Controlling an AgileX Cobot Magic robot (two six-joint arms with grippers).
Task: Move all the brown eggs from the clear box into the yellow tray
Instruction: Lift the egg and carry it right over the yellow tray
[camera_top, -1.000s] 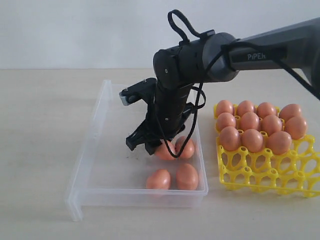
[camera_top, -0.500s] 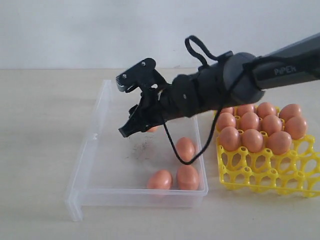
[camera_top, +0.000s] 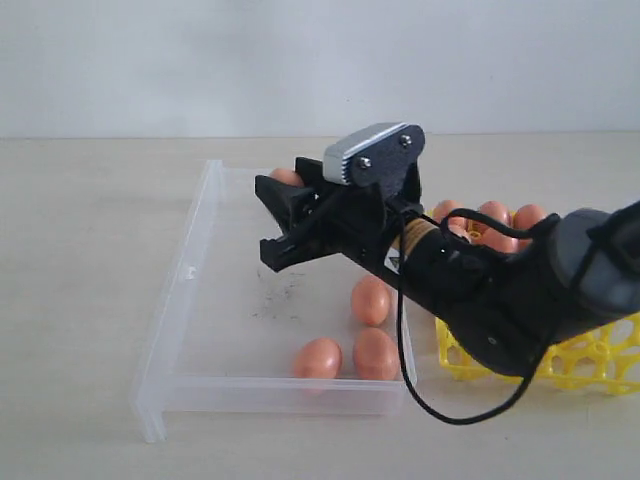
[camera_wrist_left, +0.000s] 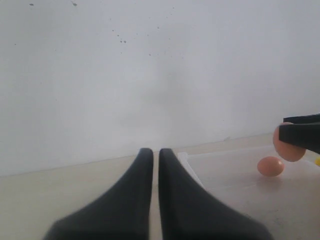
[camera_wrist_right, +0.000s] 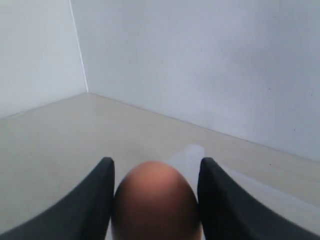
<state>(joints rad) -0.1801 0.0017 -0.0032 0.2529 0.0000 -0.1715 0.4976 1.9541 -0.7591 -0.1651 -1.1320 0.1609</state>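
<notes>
The right gripper (camera_wrist_right: 156, 165) has risen out of the clear box (camera_top: 190, 270) and tipped level, jaws pinching one brown egg (camera_wrist_right: 155, 200) squarely between them; so that egg looks ready for carrying; four eggs (camera_top: 370, 300) remain in the box below the jaws; the yellow tray (camera_top: 590, 365) lies to the right of them, under the arm; the left gripper (camera_wrist_left: 155, 152) idles, jaws pressed together.

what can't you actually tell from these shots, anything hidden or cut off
- Exterior view: the right arm covers most of the yellow tray, so its eggs cannot be counted.
- Exterior view: the held egg sits mostly behind the right gripper.
- Right wrist view: the held egg is blurred and cut off by the frame edge.
</notes>
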